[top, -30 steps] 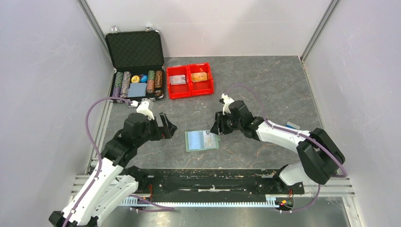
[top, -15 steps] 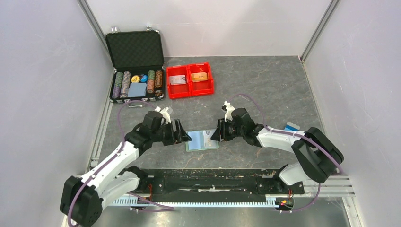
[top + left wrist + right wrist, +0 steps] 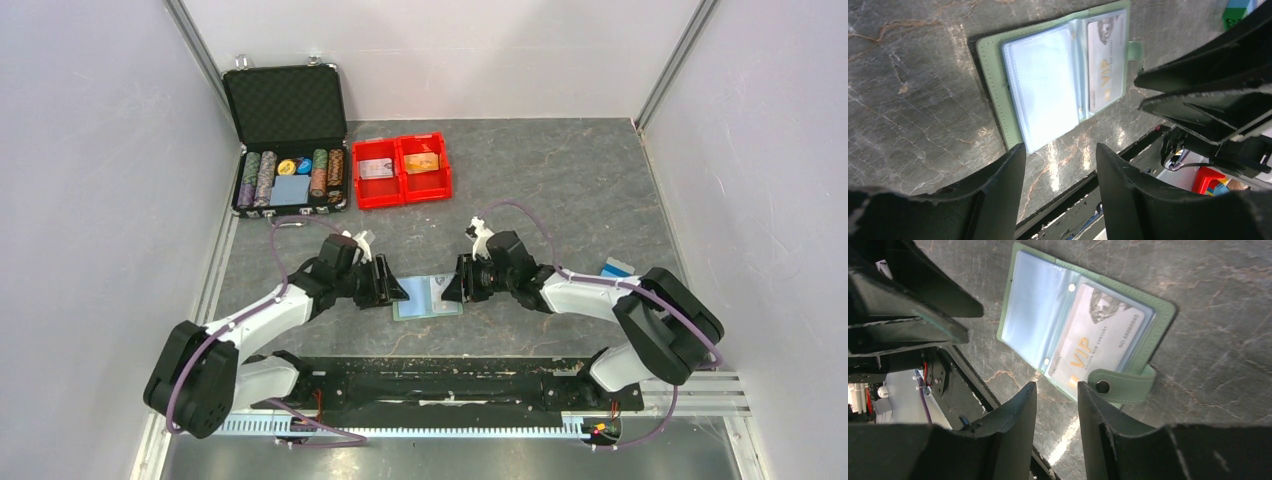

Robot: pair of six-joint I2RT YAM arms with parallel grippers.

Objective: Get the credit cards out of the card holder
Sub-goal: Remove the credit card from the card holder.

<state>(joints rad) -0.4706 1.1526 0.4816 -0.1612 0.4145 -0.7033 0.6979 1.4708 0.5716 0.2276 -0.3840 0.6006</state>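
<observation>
Card holder: the flat grey-green bifold card holder point(image 3: 428, 297) lies open with its pockets up on the dark, stone-patterned table point(image 3: 560, 180), between the two grippers and near the arms' bases.
Card still inside: a whitish-grey plastic credit card with gold "VIP" print point(image 3: 1095, 340) sits in the pale blue clear pocket on the half that carries the green snap tab point(image 3: 1123, 385). The other clear pocket point(image 3: 1043, 90) looks empty.
Left gripper: the left gripper point(image 3: 1059, 150) is low at the empty-pocket edge, with its jaws moderately apart and nothing between them. Whether it touches the cover cannot be told.
Right gripper: the right gripper point(image 3: 1055, 387) is low at the tab side, with a narrow gap between its jaws and nothing in it.
Red bin: the red plastic two-compartment bin point(image 3: 400, 200) stands well apart at the far side, with a card-like item in each compartment.
Risk, sliding: the holder looks light and is not visibly pinned, so a pull on the card would probably drag or pivot the whole thing.
Risk, wrong grip: the card lies flush under thin film. Thick fingertips may pinch the sleeve along with it and lift the holder, or slip off the edge.
Risk, tab: the tab lies just beside the right gripper, so a catch there could fold the cover shut.
Risk, crowding: both grippers are close over one small thing, so they could bump each other.
</observation>
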